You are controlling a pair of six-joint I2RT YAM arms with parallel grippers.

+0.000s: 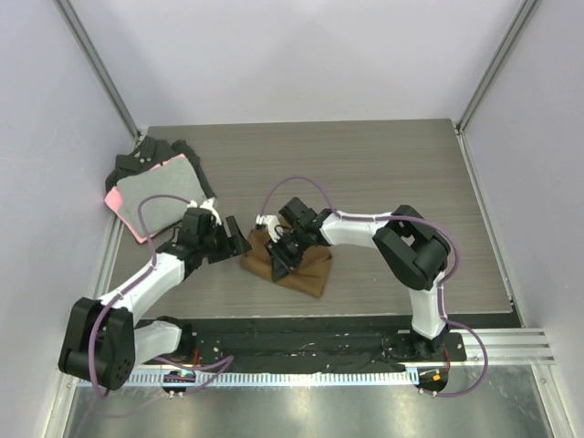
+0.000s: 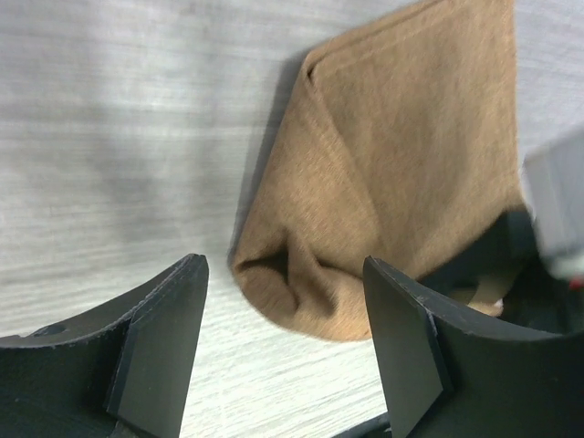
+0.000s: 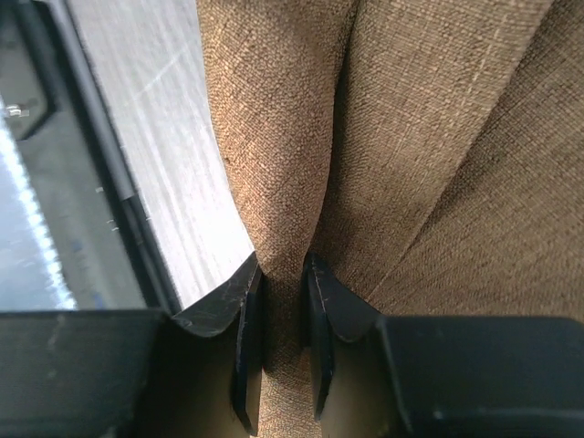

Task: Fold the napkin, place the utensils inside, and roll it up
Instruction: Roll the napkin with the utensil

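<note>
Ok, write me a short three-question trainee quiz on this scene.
1. True or false: the right end effector pinches a fold of the napkin.
2. The left end effector is: A) shut on the napkin; B) open, holding nothing; C) out of view.
3. Fill in: the grey cloth lies on ____ cloths.
Key: 1 true; 2 B; 3 black.
</note>
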